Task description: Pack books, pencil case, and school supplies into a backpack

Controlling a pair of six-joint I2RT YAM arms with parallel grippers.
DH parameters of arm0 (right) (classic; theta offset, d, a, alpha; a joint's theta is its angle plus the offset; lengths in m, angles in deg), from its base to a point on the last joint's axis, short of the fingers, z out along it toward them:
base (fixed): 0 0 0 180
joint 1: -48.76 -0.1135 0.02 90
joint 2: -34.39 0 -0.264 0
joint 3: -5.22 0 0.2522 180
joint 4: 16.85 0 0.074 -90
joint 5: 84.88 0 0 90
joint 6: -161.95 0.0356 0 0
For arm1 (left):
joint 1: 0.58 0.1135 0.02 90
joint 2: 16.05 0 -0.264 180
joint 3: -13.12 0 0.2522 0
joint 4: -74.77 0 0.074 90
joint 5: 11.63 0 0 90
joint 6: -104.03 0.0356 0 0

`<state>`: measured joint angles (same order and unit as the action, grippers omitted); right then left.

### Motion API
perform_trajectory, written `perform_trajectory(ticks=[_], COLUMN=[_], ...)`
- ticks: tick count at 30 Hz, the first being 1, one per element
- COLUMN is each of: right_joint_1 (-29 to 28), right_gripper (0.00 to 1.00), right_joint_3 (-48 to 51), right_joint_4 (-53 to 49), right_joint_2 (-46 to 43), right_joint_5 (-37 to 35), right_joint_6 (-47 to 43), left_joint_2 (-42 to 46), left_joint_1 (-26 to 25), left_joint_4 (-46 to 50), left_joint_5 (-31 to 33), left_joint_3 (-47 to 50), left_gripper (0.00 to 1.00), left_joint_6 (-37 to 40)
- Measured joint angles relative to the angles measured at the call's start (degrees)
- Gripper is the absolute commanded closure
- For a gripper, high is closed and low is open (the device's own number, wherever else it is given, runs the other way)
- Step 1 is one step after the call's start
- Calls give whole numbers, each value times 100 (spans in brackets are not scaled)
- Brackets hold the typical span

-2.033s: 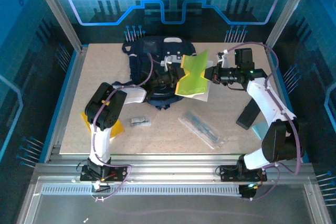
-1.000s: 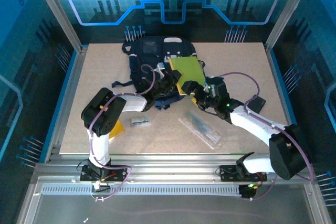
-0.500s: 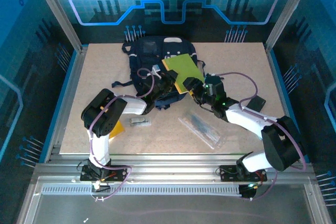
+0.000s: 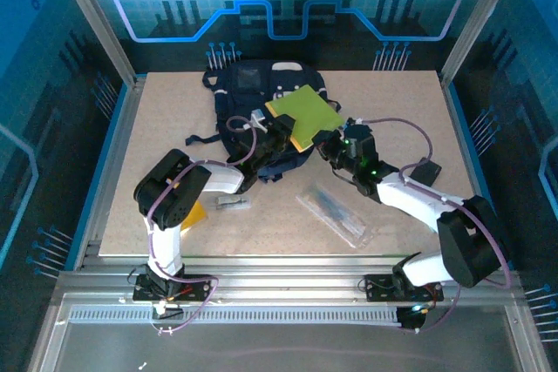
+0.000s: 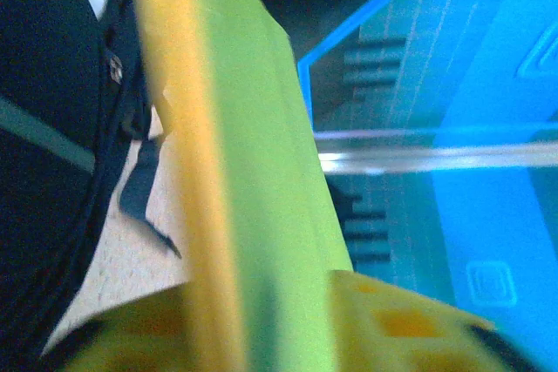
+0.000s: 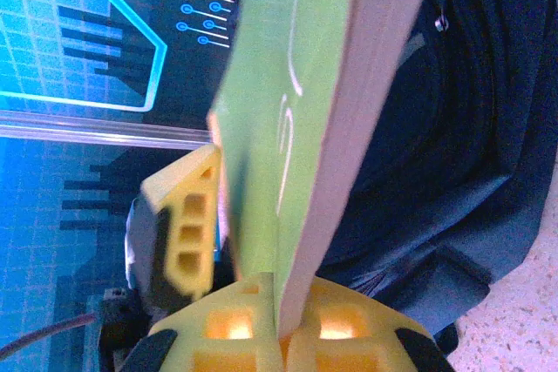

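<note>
Top external view: at the left, a bright yellow square book (image 4: 195, 213) lies on the speckled beige table (image 4: 392, 102), partly under the left arm, with a small pale grey-white oblong object (image 4: 231, 203) just beside it. Further back sits the large navy-blue fabric backpack (image 4: 248, 84). The left gripper (image 4: 270, 134) is at the near-left edge of a thin yellow-green square book (image 4: 303, 112) held tilted over the backpack; whether its fingers pinch the book I cannot tell. The right gripper (image 4: 325, 140) is clamped on the book's edge. A long transparent plastic pencil pouch (image 4: 336, 215) lies on the table nearer the arms.
</note>
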<state>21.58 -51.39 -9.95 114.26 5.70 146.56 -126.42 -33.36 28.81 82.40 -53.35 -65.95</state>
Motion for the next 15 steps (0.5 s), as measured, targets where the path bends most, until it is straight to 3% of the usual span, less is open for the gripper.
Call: perform_trajectory(ticks=[3,9,15], right_joint_1=[210,837,1602], right_gripper=[100,100,100], right_joint_3=[0,-212,-382], right_joint_4=[-96,-743,-1419], right_joint_2=[-68,-402,-682], right_joint_5=[55,356,944], right_joint_6=[-181,-791,-1486], left_joint_2=[264,896,916], left_joint_1=[-39,409,776], left_joint_4=[404,1554,4301], left_joint_5=[-365,-1200,-1773], left_joint_3=[7,-37,-1193], left_gripper=[25,23,22], left_joint_6=[269,981,2579])
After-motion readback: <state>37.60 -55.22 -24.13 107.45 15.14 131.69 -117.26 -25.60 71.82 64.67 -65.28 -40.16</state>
